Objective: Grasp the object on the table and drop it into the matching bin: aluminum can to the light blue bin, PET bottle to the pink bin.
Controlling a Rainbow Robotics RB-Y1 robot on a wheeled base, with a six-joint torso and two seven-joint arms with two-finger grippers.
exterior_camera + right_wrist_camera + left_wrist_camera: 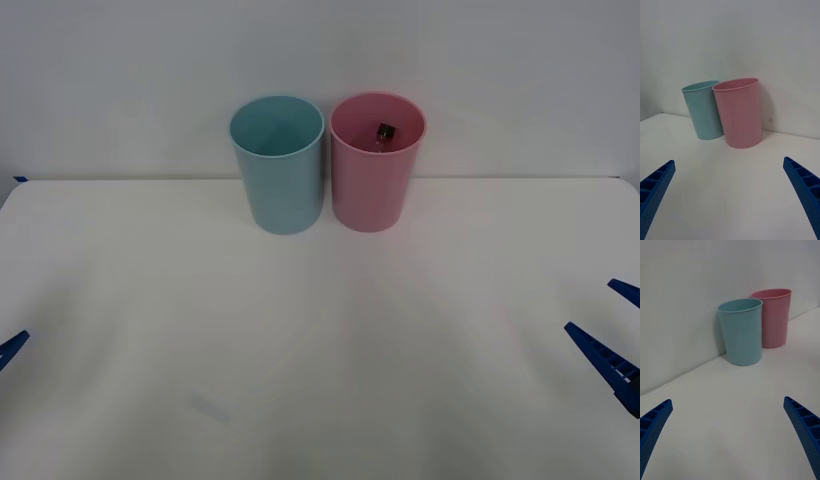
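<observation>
the pet bottle [384,134] lies inside the pink bin [375,180] beside the light blue bin [280,170], the tabletop [320,350] bare; left gripper [728,435] and right gripper [730,195] spread and empty, well short of the pink bin: sorting apparently complete.

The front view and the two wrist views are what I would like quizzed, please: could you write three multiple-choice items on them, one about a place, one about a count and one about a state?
1. Where is the PET bottle?
A. on the table
B. inside the pink bin
C. inside the light blue bin

2. How many bins stand on the table?
A. one
B. two
C. three

3. How are the right gripper's fingers?
A. open
B. shut on the bottle
C. shut, empty

Answers:
1 B, its black cap shows inside the pink bin.
2 B, pink and the light blue bin.
3 A, fingers wide apart; the left gripper likewise.
</observation>
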